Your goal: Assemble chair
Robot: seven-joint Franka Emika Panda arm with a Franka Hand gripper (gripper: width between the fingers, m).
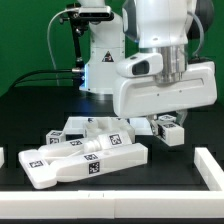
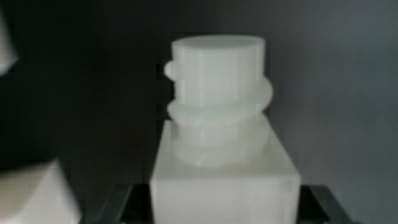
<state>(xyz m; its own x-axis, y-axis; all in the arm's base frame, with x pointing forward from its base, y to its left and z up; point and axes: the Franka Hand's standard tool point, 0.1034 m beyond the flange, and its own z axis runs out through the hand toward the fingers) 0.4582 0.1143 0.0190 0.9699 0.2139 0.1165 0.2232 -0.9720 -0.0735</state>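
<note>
The gripper (image 2: 222,205) clamped a white square-bodied plastic leg (image 2: 221,95) with a round peg. A black table (image 1: 170,176) stood before a green curtain (image 1: 30,40).

A plain green wall (image 1: 30,40) closes the far side, evenly and softly lit. The desk (image 1: 175,182) is matte black, with a white rail (image 1: 110,216) along its near edge. Black cables (image 1: 40,73) hang at the exterior view's far left.

Large glossy white robot arm (image 1: 165,30) of smooth rounded casings, a grey oval cap (image 1: 140,66) on its side, and a broad boxy white wrist housing (image 1: 175,92).
</note>
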